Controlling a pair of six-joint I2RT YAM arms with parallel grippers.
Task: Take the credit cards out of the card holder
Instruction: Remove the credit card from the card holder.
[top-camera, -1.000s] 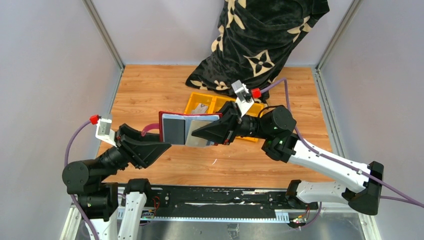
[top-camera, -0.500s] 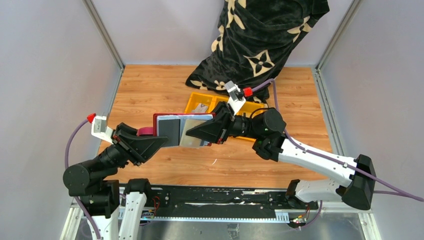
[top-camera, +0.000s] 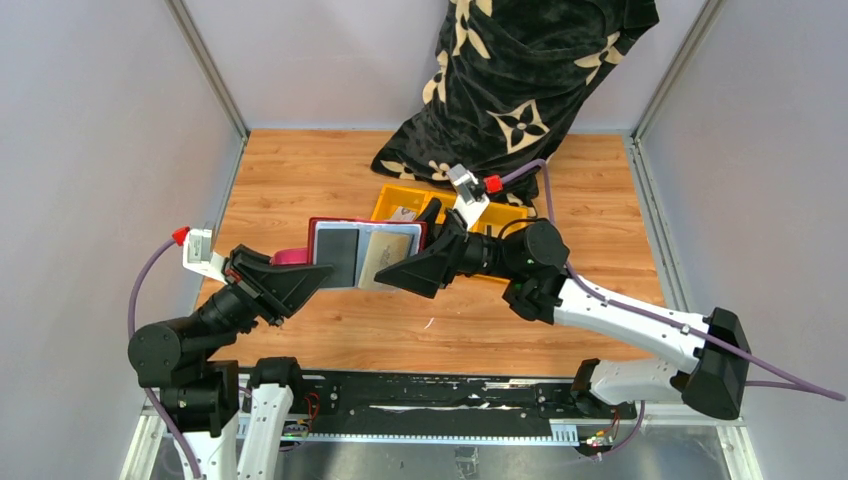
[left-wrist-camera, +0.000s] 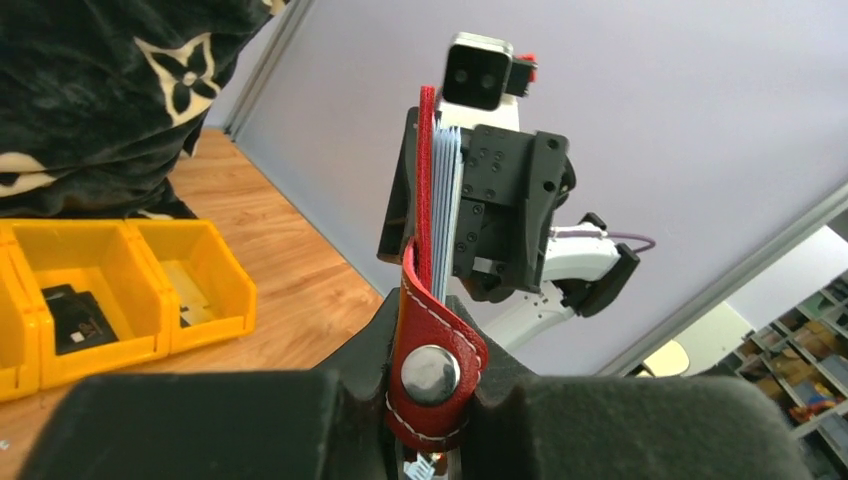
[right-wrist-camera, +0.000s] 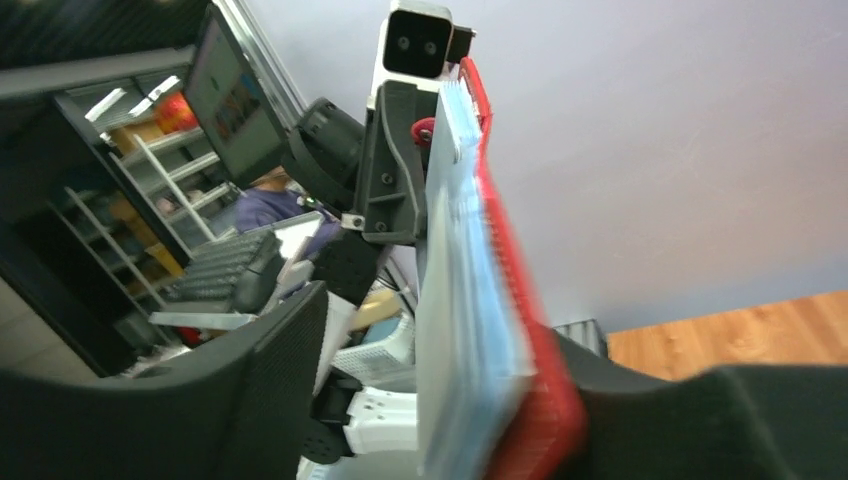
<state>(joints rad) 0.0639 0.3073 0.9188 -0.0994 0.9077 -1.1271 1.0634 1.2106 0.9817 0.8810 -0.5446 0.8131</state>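
Note:
The dark red card holder (top-camera: 322, 224) hangs open above the table, silvery inside facing up, with the credit cards (top-camera: 385, 258) lying in it. My left gripper (top-camera: 322, 272) is shut on its left edge. In the left wrist view the red snap tab (left-wrist-camera: 435, 365) sits pinched between the fingers, and the holder (left-wrist-camera: 426, 190) rises edge-on with the cards (left-wrist-camera: 450, 190) stacked beside it. My right gripper (top-camera: 408, 245) is open around the holder's right side. In the right wrist view the holder (right-wrist-camera: 515, 300) leans on one finger, and a wide gap separates the cards (right-wrist-camera: 455, 310) from the other finger (right-wrist-camera: 220, 390).
A yellow three-compartment bin (top-camera: 398, 203) stands on the wooden table just behind the holder, with small dark items in it (left-wrist-camera: 75, 320). A black cloth with tan flowers (top-camera: 520, 80) is draped at the back. Grey walls close in both sides.
My right gripper has opened and let go of the holder's right side. The left gripper has closed on the tab edge, and the holder has shifted slightly left.

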